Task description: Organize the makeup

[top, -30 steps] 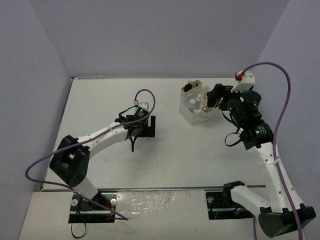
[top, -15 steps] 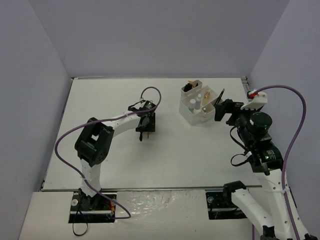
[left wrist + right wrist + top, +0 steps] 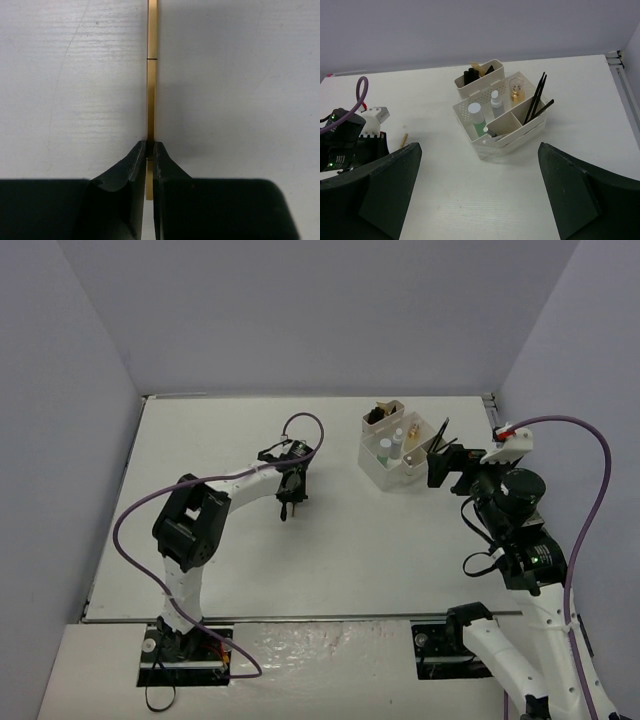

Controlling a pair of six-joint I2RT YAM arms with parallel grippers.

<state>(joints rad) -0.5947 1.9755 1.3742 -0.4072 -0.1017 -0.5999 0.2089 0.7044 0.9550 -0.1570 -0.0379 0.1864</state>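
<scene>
The left hand (image 3: 150, 148) is clamped on a thin gold pencil (image 3: 152, 75) lying flat on the surface (image 3: 350, 560), well to the left of the box (image 3: 510, 136). The jaws pinch it close to one end, so most of its length sticks out ahead of them. With such a grip the long part will likely droop or swivel, so the lift should go straight up and slowly, clearing the surface before any swing toward the box. Over the box, the pencil should probably be tipped upright and lowered into the compartment where the black pencils (image 3: 536, 102) stand, and let go only once its tip is inside. The right hand (image 3: 438, 464) is held high above the table, well short of the box, jaws wide apart and holding nothing. It should keep out of the approach path.
</scene>
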